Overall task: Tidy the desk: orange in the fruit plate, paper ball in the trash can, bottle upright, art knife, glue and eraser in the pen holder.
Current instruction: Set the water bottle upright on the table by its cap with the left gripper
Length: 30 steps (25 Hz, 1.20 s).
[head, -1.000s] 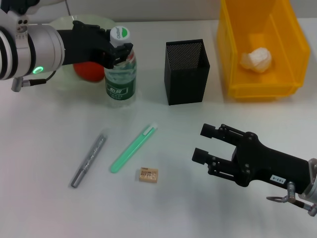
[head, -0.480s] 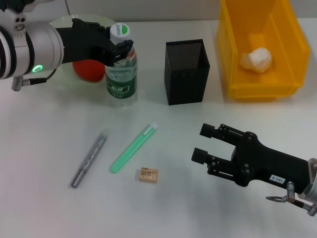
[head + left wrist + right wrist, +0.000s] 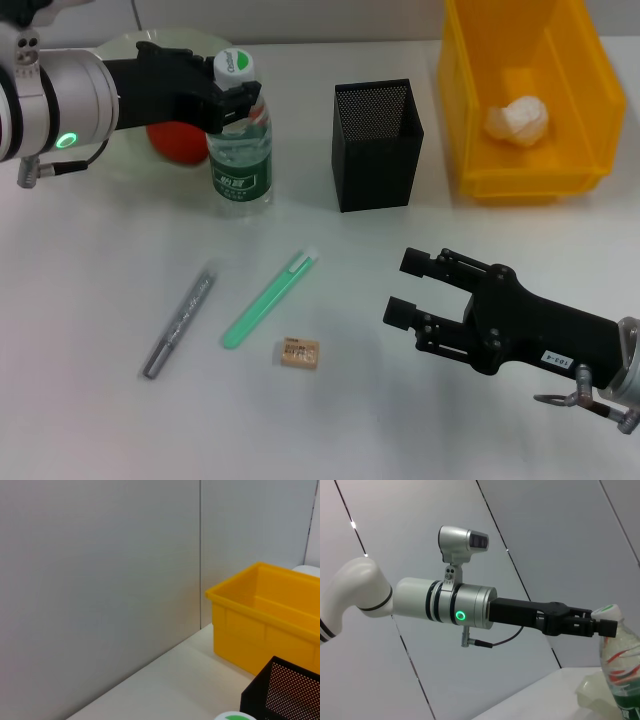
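Right pincer: I read it well above desk, fingers spread wide, holding nothing. 
Eraser: flat on desk, left of right pincer, near green art knife and grey pen. 
Pen holder: upright mid-desk. 
Bottle: upright; left pincer clamped at its neck. 
Orange: in fruit plate behind bottle. 
Paper ball: inside trash can, far right.

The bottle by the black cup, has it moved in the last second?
Yes. The bottle, held at its neck by the left hand, has shifted slightly away from the black mesh cup, its cap leaning toward the green plate.
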Motion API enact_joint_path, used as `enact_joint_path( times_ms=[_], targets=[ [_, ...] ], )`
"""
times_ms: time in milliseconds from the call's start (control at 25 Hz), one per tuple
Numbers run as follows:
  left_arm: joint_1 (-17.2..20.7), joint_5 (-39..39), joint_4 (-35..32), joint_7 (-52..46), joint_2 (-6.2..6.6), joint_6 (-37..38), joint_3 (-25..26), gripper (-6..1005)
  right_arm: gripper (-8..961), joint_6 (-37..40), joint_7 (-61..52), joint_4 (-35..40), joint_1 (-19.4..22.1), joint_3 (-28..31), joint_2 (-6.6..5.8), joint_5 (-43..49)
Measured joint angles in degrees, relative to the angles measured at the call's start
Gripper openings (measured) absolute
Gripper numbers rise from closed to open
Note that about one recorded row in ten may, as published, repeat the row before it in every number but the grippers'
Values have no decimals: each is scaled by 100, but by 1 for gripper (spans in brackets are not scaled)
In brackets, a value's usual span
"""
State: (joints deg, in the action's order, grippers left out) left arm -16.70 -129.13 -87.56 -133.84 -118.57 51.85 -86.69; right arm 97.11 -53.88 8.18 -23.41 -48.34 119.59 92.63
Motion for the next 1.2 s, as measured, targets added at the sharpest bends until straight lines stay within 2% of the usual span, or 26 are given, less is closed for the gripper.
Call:
enact_joint_path(
  times_ms=[480,1200],
  targets=[
    [-39,129,110,-11,-6,0,179,486,738,1,0,-1,3,0,-6,-12],
    [-47,136,183,12,1,4,153,492,738,0,0,-1,3,0,0,-18]
  ],
)
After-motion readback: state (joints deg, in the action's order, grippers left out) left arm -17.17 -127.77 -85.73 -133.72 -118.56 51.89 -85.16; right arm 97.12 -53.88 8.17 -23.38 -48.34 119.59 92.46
